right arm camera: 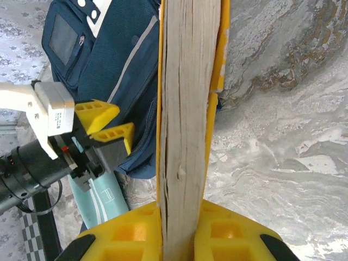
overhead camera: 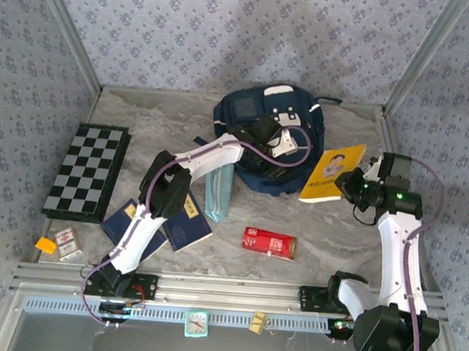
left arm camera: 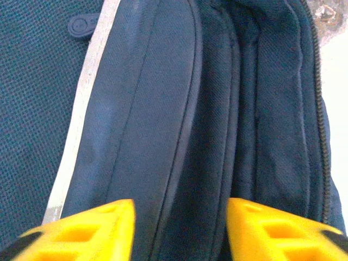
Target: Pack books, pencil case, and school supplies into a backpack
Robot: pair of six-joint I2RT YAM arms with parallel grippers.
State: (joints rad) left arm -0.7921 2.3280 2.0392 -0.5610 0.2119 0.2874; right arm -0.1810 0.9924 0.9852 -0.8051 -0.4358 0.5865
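Right gripper (right arm camera: 179, 209): it is observed clamped on the yellow book (right arm camera: 187, 109), with one yellow finger pressed to each cover. The book is held on edge, and its page block is seen running straight out beyond the fingertips. From above, the right gripper (overhead camera: 354, 185) is noted at the book's outer side, and the yellow book (overhead camera: 334, 169) is held tilted. Just past the book's far edge, the backpack (overhead camera: 239, 111) is found lying on the table (overhead camera: 336, 232).

Left gripper (left arm camera: 179, 209): it is recorded closed to a narrow gap on the backpack (left arm camera: 147, 109), with folds of navy fabric filling the space between the fingers. An open zip edge is noted to the right of the fingers. From above, the left gripper (overhead camera: 264, 133) is placed over the middle of the bag. In the right wrist view, the left gripper (right arm camera: 111, 125) is seen at the near edge of the backpack (right arm camera: 119, 49).

Directly beneath and behind that gripper, the pencil case (overhead camera: 218, 192) is found lying partly under the forearm. Its far end is noted at the bag's edge, as the pencil case (right arm camera: 106, 196) is also seen.

Further back towards the left arm's base, two navy books (overhead camera: 189, 221) are found lying flat and overlapping. The red box (overhead camera: 269, 242) is noted apart from them, on bare table between the two arms. A chessboard (overhead camera: 87, 172) is recorded well to the outside of the left arm.
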